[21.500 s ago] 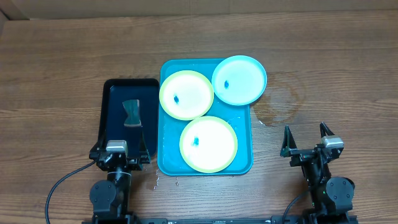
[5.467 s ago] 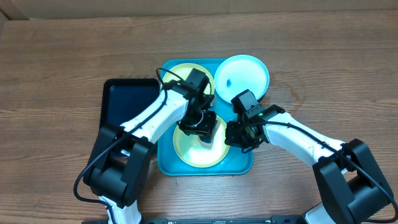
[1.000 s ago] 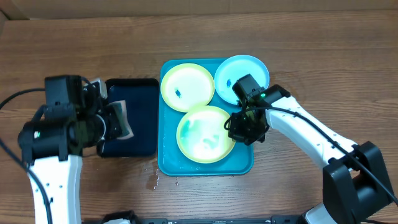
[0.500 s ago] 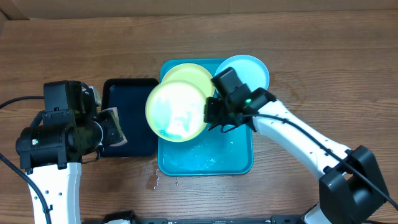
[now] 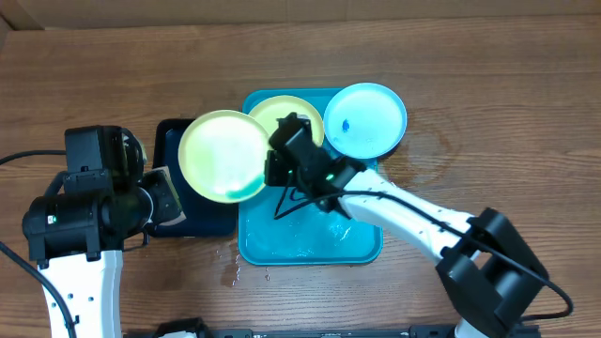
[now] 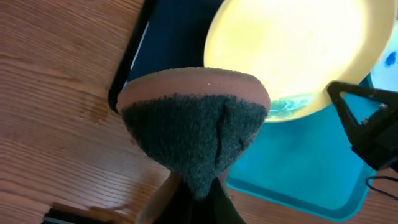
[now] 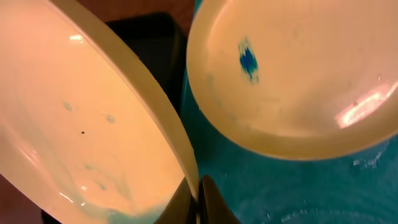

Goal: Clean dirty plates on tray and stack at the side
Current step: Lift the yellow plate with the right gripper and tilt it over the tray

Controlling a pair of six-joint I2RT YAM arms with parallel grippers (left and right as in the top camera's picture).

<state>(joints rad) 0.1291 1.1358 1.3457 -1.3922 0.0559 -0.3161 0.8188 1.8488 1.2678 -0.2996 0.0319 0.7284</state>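
My right gripper [image 5: 273,170] is shut on the rim of a pale yellow-green plate [image 5: 225,155], which it holds lifted and tilted over the black tray; the right wrist view shows that rim [image 7: 186,163] pinched between the jaws, with watery streaks on the plate's face. A second yellow-green plate [image 5: 299,115] with a blue smudge lies on the turquoise tray [image 5: 310,239], partly hidden by the arm. A light blue plate [image 5: 366,118], also smudged, rests on the tray's far right corner. My left gripper [image 5: 165,195] is shut on a sponge [image 6: 196,127], just left of the lifted plate [image 6: 292,50].
A smaller black tray [image 5: 205,222] sits directly left of the turquoise one, under the lifted plate. The turquoise tray's floor [image 6: 298,165] is wet. A damp patch marks the wooden table [image 5: 423,155] to the right, and small drops lie by the tray's near edge.
My right gripper has carried the yellow-green plate leftward, from over the turquoise tray to above the black tray. The left arm with the sponge has barely moved.
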